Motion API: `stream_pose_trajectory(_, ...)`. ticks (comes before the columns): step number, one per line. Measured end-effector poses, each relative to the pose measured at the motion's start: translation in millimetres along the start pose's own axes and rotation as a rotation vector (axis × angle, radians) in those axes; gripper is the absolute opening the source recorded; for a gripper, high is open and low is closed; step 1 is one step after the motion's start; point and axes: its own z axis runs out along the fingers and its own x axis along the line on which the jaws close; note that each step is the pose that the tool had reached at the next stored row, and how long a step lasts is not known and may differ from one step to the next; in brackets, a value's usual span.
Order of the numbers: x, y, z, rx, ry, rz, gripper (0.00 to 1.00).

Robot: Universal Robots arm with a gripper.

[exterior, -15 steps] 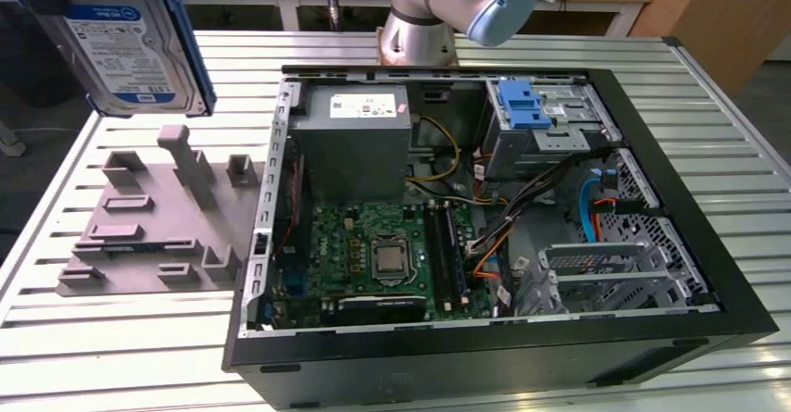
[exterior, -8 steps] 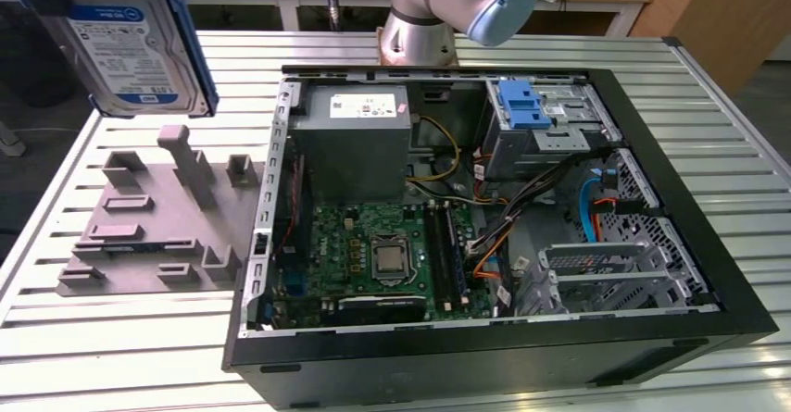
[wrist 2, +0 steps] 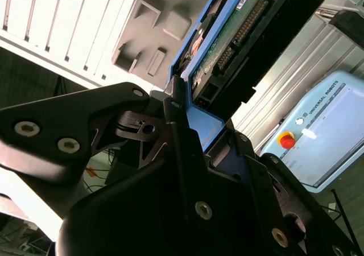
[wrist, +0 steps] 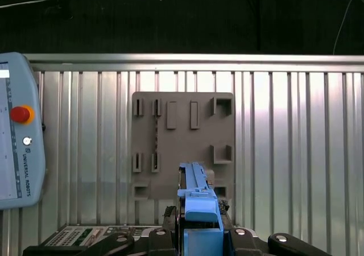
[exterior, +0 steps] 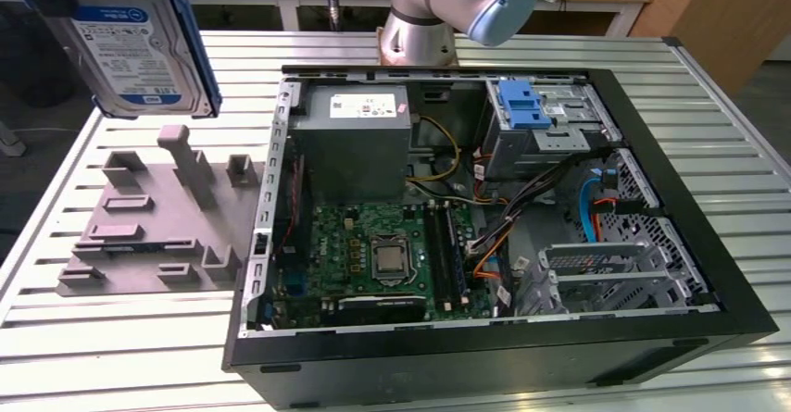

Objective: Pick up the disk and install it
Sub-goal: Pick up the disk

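The disk (exterior: 130,42) hangs high above the table at the exterior view's left, its blue-and-white label facing the camera and a blue frame along its edges. In the second wrist view its green circuit side (wrist 2: 233,40) shows, with the blue carrier frame clamped between my black fingers (wrist 2: 177,132). My gripper (wrist: 199,230) is shut on the disk (wrist: 196,190), which stands edge-on straight above the grey holder block (wrist: 182,142). The disk is lifted well off that block.
The grey holder block (exterior: 148,218) lies on the slatted table at the exterior view's left of the open computer case (exterior: 266,245). Inside the case are a power supply box (exterior: 352,139), a motherboard (exterior: 383,250) and a drive bay with a blue latch (exterior: 525,111). A teach pendant (wrist: 17,148) lies at the table's edge.
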Motion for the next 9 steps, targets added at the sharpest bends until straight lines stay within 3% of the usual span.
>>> stream_pose_trajectory(9,0.7,-1.6,0.0,0.0000,0.0000,0.000,0.36)
